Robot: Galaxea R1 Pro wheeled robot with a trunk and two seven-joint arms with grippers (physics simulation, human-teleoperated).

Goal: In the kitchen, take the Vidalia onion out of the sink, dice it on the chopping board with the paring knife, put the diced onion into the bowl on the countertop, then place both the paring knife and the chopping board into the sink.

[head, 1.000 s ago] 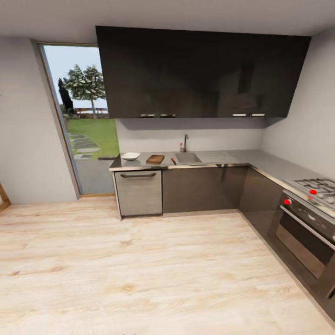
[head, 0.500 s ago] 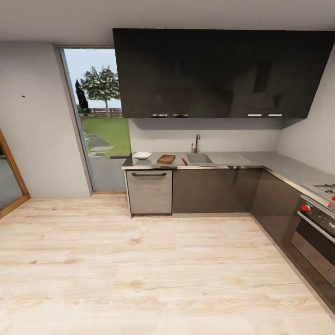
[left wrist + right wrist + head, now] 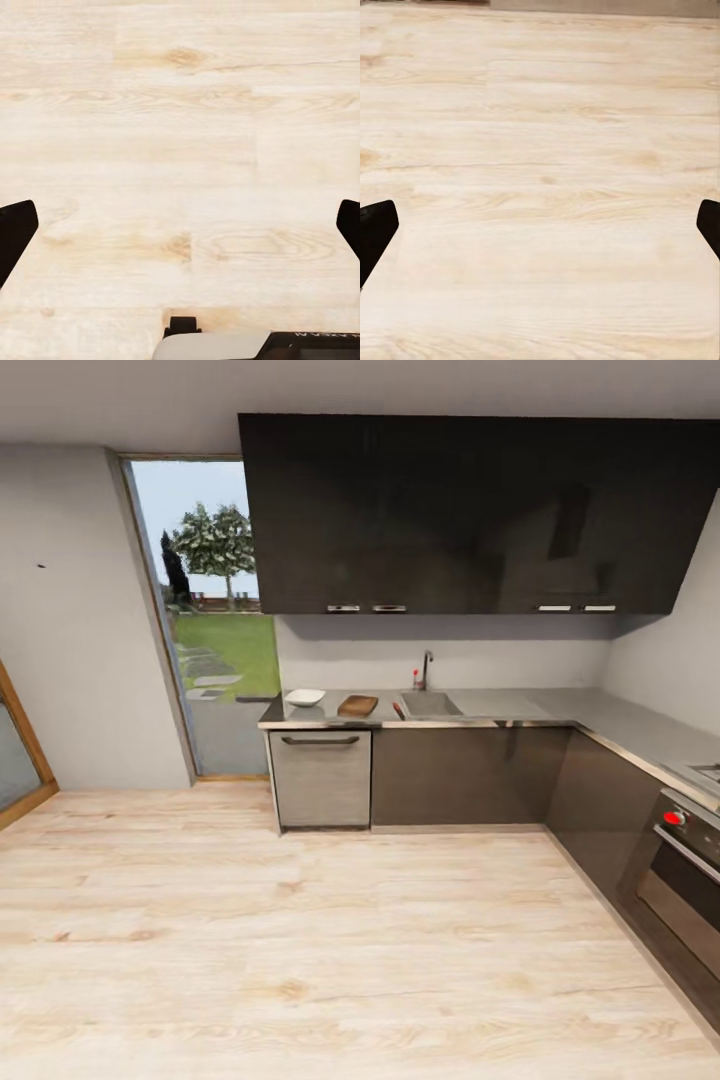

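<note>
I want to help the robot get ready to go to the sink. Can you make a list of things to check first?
1. Wooden floor up to the cabinets looks free of obstacles: ok.
2. Sink in sight, under the tap: ok.
3. Chopping board lying on the countertop between the bowl and the sink: ok.
4. Paring knife beside the sink: ok, though tiny from here.
5. Vidalia onion inside the sink: cannot tell, too far away.
6. Left gripper and right gripper open and holding nothing, over bare floor: ok.
</note>
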